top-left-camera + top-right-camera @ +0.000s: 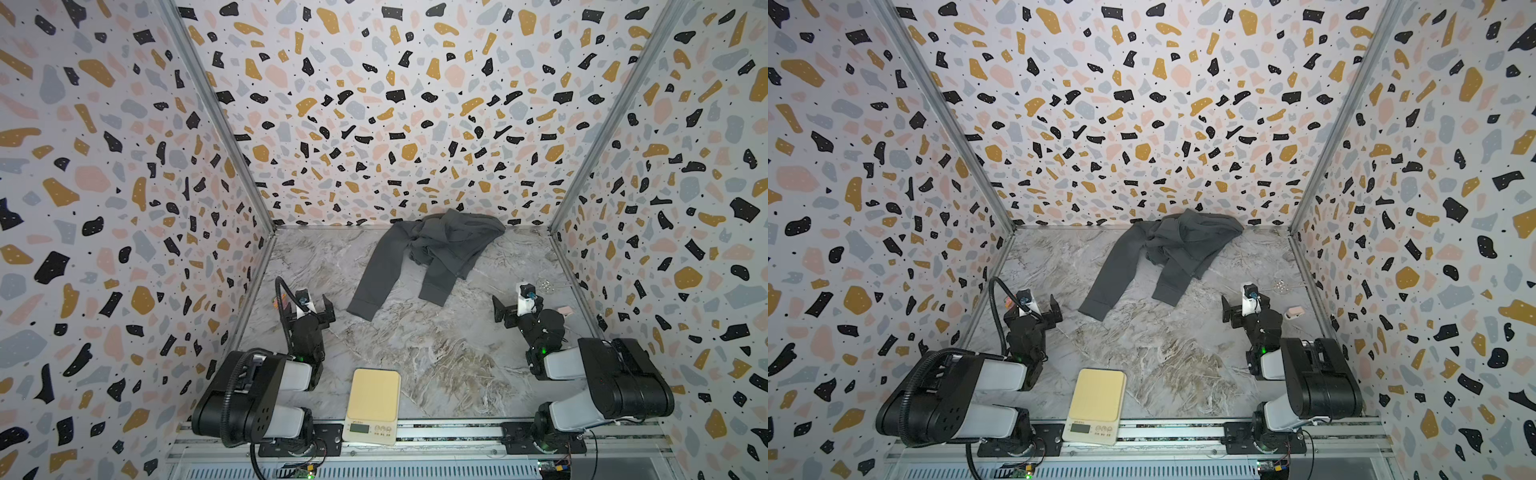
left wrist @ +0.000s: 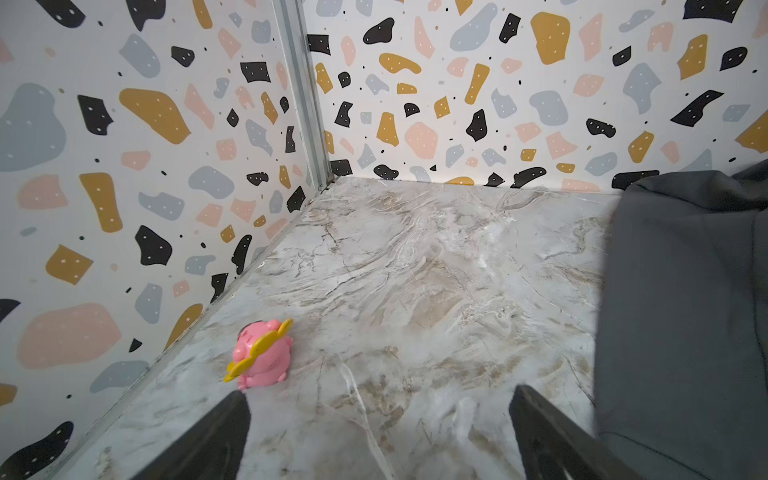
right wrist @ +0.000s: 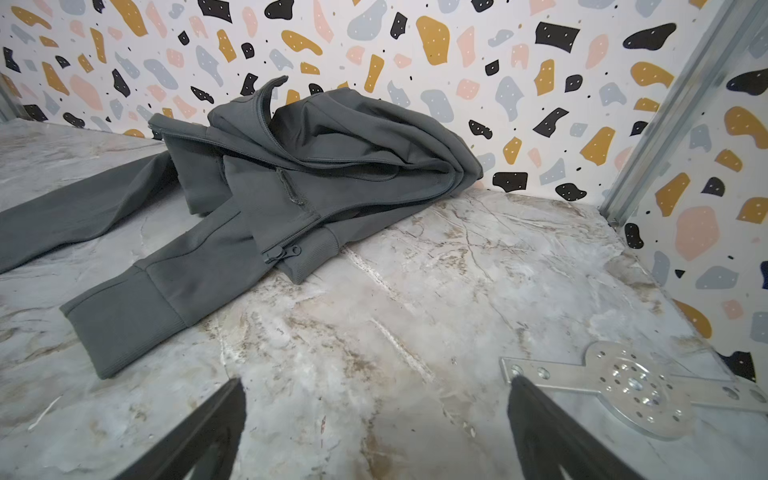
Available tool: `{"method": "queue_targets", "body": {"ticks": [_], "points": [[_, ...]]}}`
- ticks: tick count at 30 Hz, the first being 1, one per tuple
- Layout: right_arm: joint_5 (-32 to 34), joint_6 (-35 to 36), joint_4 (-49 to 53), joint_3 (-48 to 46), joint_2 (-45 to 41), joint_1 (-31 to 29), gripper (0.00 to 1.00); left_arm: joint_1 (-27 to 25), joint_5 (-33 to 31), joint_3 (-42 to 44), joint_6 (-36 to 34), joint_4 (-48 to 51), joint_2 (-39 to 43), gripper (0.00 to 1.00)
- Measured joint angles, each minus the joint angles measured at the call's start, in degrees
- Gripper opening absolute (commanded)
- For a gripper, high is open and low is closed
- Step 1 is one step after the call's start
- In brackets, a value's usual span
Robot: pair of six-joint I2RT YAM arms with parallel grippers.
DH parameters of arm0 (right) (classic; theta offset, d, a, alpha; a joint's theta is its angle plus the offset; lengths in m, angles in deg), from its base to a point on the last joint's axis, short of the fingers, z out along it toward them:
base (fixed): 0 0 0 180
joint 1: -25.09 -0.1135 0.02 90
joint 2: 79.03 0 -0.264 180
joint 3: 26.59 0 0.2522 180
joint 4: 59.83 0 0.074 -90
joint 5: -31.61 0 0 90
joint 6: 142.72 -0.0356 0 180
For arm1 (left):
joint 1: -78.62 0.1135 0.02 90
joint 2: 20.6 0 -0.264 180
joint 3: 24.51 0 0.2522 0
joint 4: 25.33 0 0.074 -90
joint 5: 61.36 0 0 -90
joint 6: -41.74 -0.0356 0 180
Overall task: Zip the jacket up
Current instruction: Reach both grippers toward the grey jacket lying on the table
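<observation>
Nearest the camera in both top views sits a cream kitchen scale (image 1: 372, 399) at the front edge of the table (image 1: 436, 353), between the two arm bases. Further in, both hands hover low over the marble: the left hand (image 2: 380, 411) and the right hand (image 3: 378, 384) each have their jaws spread wide with nothing between them. The jacket (image 1: 436, 245) lies crumpled against the back wall, well apart from both hands, with one sleeve (image 1: 374, 282) trailing forward toward the left hand. Seen from the right wrist, the zipper slider (image 3: 282, 252) sits low at the ribbed hem, facing the right hand, and the track above it looks unzipped up to the collar. No step appears begun, so I judge this the approach. The next move likely calls for reaching to the back, pinning the hem below the slider with one hand and drawing the slider toward the collar with the other, probably after flattening the bunched fabric, which may drag along rather than stay put
</observation>
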Motion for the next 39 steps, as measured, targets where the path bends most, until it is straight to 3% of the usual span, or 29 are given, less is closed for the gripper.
{"method": "queue_targets", "body": {"ticks": [34, 36, 39], "points": [[0.5, 0.0, -0.1, -0.1, -0.2, 0.2, 0.99, -0.2, -0.3, 0.0, 0.0, -0.1, 0.2, 1.0], [3.9, -0.3, 2.1, -0.5, -3.3, -1.3, 0.99, -1.2, -2.1, 0.3, -0.2, 0.3, 1.8, 1.0], [8.1, -6.5, 14.1, 2.1, -14.2, -1.8, 0.99, -3.9, -5.1, -1.7, 0.5, 10.9, 12.2, 1.0]]}}
